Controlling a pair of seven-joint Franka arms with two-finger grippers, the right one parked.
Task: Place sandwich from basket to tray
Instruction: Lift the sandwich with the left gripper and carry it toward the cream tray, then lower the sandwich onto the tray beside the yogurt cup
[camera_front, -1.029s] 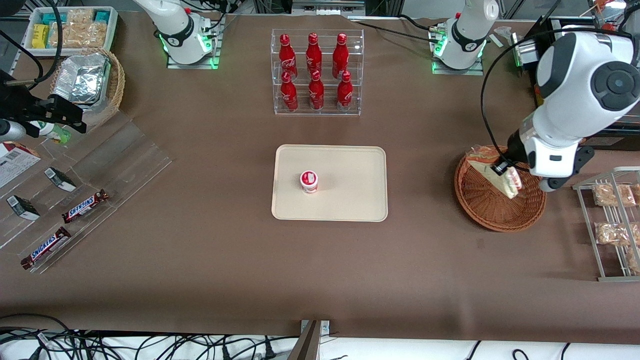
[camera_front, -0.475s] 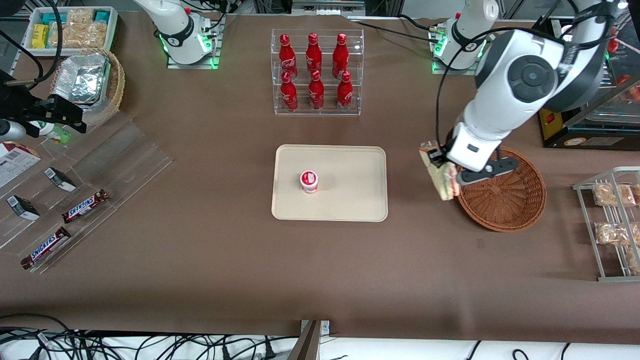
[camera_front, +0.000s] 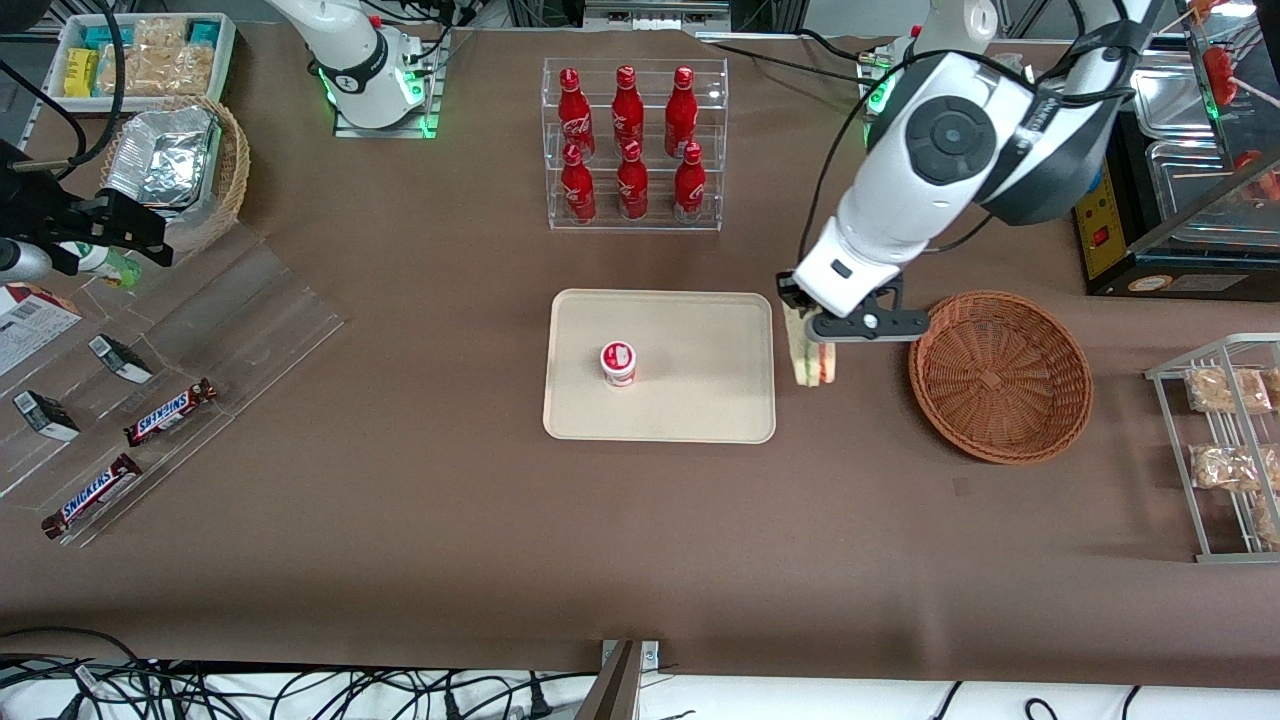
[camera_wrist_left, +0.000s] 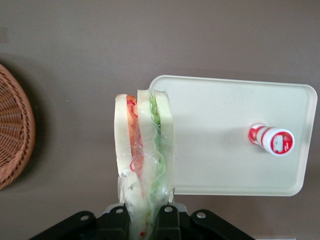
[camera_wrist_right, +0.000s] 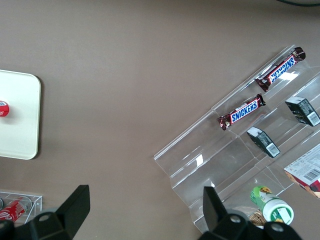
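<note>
Gripper: my gripper (camera_front: 806, 322) is clamping one sandwich (camera_front: 812, 358), hanging between tray (camera_front: 700, 420) and basket (camera_front: 1000, 375).
Tray: carrying one cup (camera_front: 618, 363).
Bottles (camera_front: 627, 145): six, standing farther than tray.

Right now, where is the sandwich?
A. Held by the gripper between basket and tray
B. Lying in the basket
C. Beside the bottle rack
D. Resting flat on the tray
A: the gripper is shut on the sandwich, which hangs between the basket and the tray.

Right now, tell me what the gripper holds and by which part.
The gripper holds the wrapped sandwich, pinched at one narrow end so it hangs between the basket and the tray.
</note>
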